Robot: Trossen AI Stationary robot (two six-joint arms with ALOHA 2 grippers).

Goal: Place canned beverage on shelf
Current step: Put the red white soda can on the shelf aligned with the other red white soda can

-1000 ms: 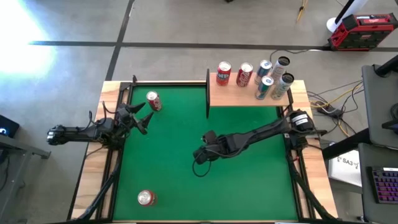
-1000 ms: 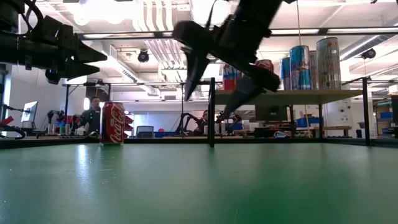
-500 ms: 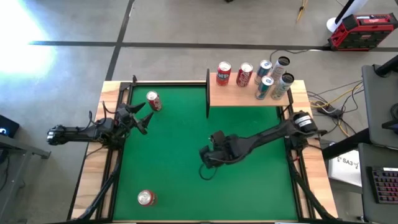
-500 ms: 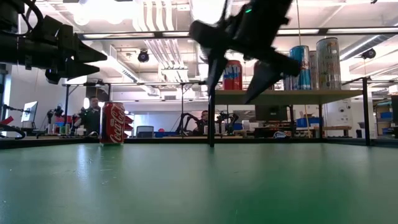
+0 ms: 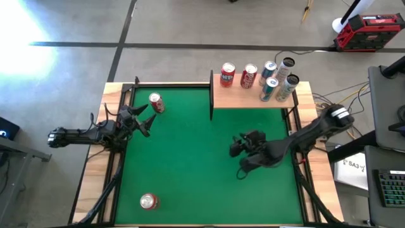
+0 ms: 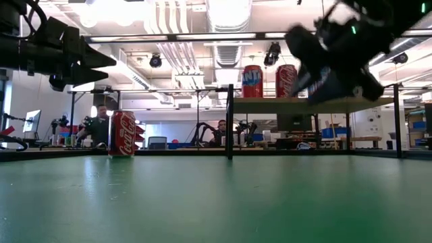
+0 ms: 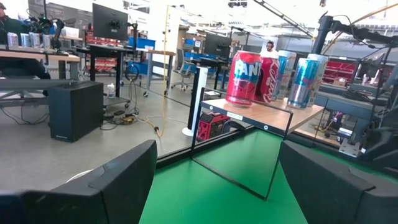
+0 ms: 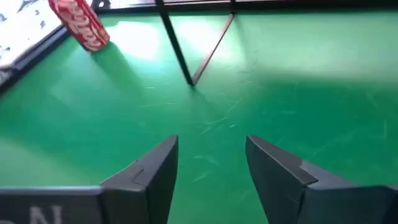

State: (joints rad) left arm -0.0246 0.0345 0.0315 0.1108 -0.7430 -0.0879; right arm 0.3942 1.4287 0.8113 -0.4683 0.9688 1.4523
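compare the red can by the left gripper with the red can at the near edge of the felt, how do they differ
The far red can stands close to the left gripper, in the far left corner. The near red can stands alone, far from both arms. In the low view only the far one shows. Both are upright on the green felt.

Right gripper [image 5: 235,147] has pulled back toward its base — empty, jaws narrowed.
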